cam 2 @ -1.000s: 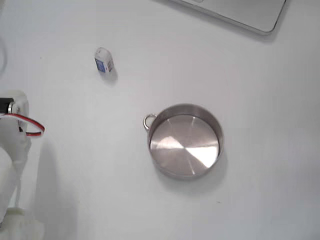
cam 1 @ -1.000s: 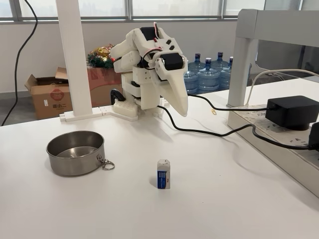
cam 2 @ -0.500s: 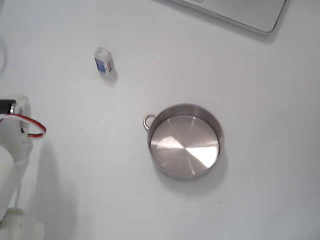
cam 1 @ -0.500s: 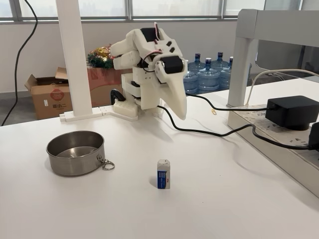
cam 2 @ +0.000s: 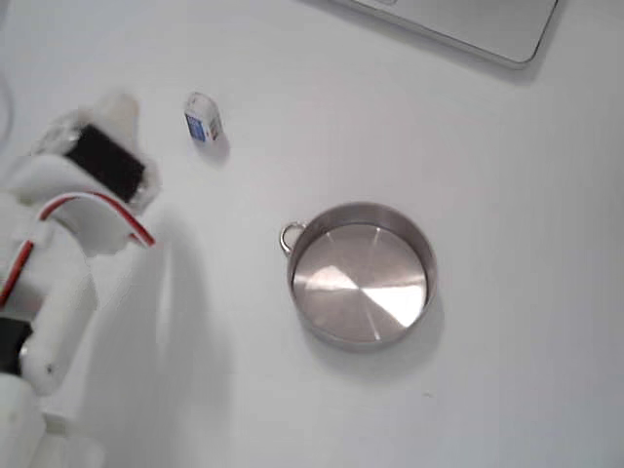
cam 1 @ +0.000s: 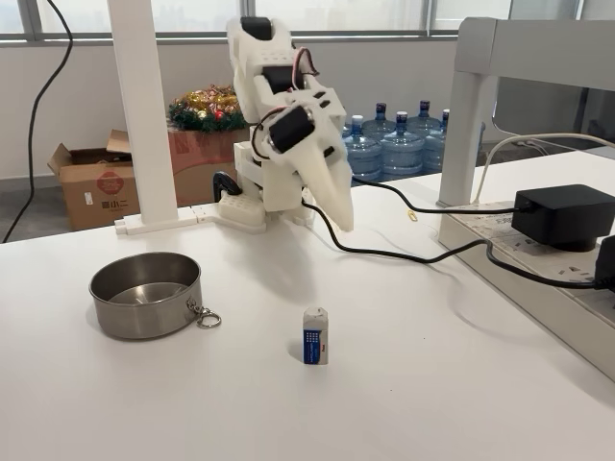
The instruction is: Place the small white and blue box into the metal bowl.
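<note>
The small white and blue box (cam 1: 315,336) stands upright on the white table, blue panel facing the front fixed view; from above, the box (cam 2: 202,118) is at the upper left. The metal bowl (cam 1: 146,293) sits empty to the box's left, its ring (cam 1: 205,317) resting on the table; from above, the bowl (cam 2: 361,275) lies right of and below the box. My white gripper (cam 1: 342,221) hangs in the air behind and above the box, pointing down, fingers together and holding nothing. From above, the gripper (cam 2: 122,103) is just left of the box.
A black cable (cam 1: 404,254) runs across the table behind the box to a black power adapter (cam 1: 562,213) on the right. A white post (cam 1: 144,115) stands at the back left. A grey slab edge (cam 2: 468,24) lies along the top of the view from above.
The arm has unfolded upward and reached forward. In the view from above, the gripper has swung in from the left edge to just beside the box. Box and bowl have not moved.
</note>
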